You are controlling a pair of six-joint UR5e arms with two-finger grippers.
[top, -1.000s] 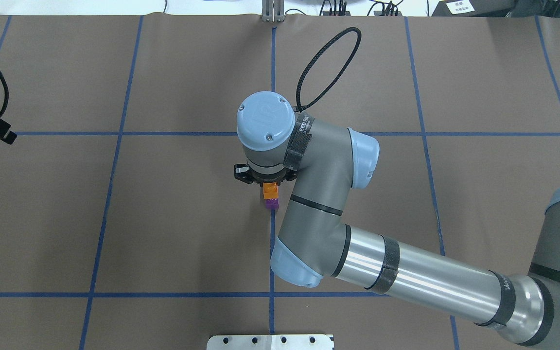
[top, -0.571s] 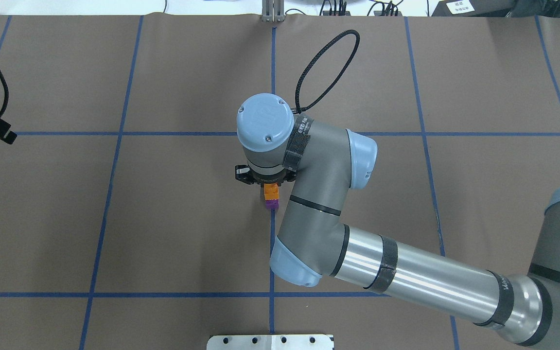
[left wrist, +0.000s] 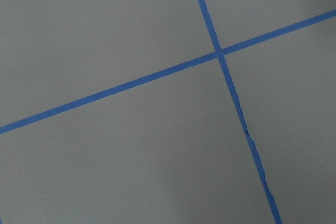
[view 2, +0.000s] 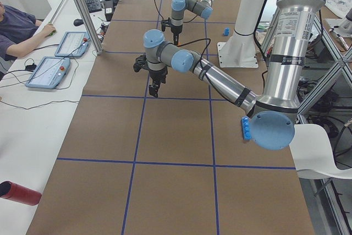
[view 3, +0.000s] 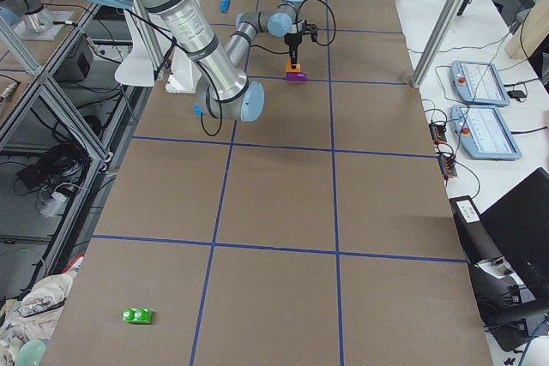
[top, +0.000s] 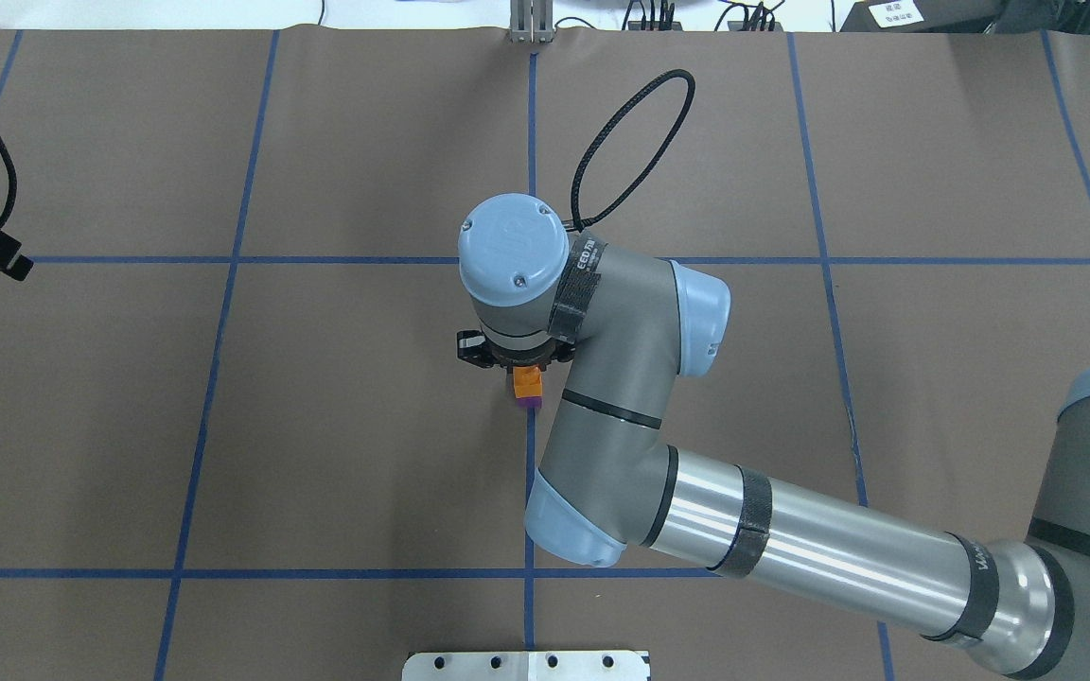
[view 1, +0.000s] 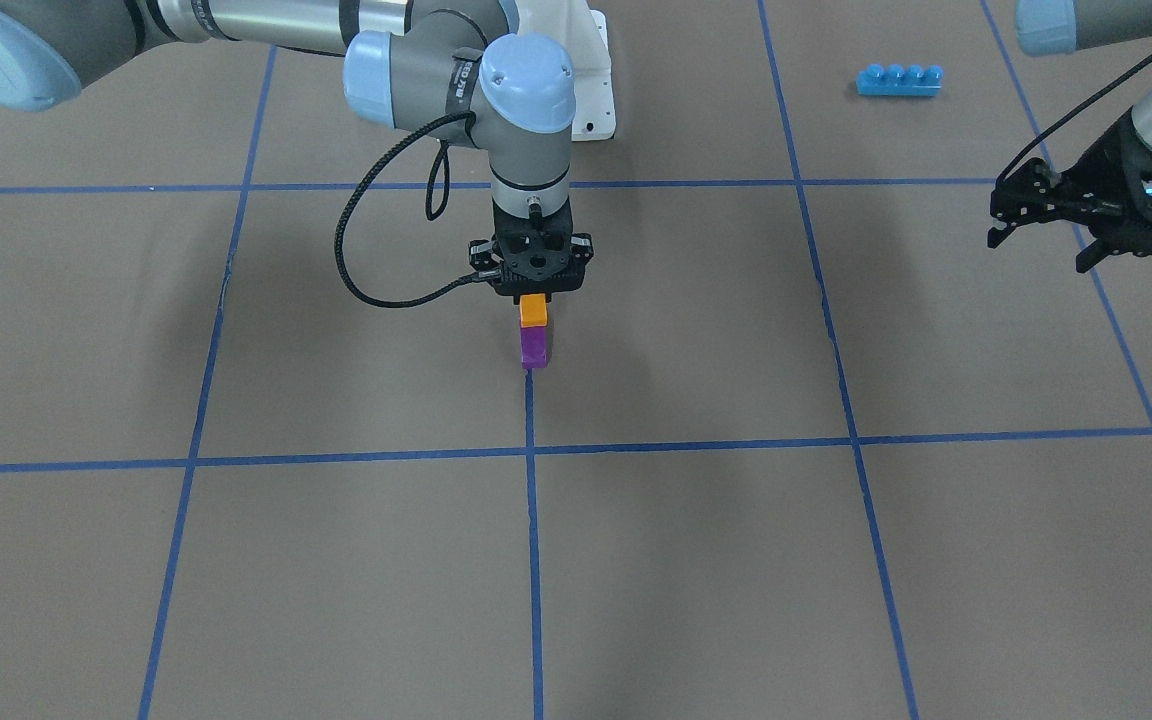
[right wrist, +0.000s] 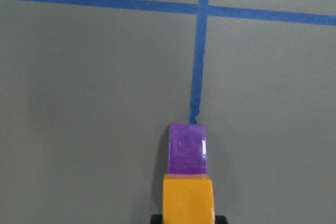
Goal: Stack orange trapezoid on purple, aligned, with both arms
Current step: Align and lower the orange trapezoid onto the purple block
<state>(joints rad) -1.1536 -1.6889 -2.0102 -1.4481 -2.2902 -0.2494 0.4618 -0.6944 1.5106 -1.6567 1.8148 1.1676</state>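
Observation:
The orange trapezoid [view 1: 533, 310] sits directly above the purple block [view 1: 533, 347] on the central blue tape line. In the front view their edges meet and line up. My right gripper [view 1: 533, 294] points straight down and is shut on the orange trapezoid. In the right wrist view the orange trapezoid [right wrist: 188, 198] fills the bottom centre, with the purple block [right wrist: 187, 148] just beyond it. In the overhead view the orange trapezoid [top: 528, 381] hides all but a sliver of the purple block [top: 531, 403]. My left gripper [view 1: 1038, 250] hovers open and empty far off to the side.
A blue four-stud brick [view 1: 898, 80] lies near the robot's base on the left arm's side. A small green object [view 3: 137, 315] lies far down the table. A red cylinder [view 2: 16, 192] rests off the table's edge. The left wrist view shows only brown paper and blue tape.
My right gripper has come down with the orange trapezoid, which now covers more of the purple block in the overhead view. The left arm has hardly moved.

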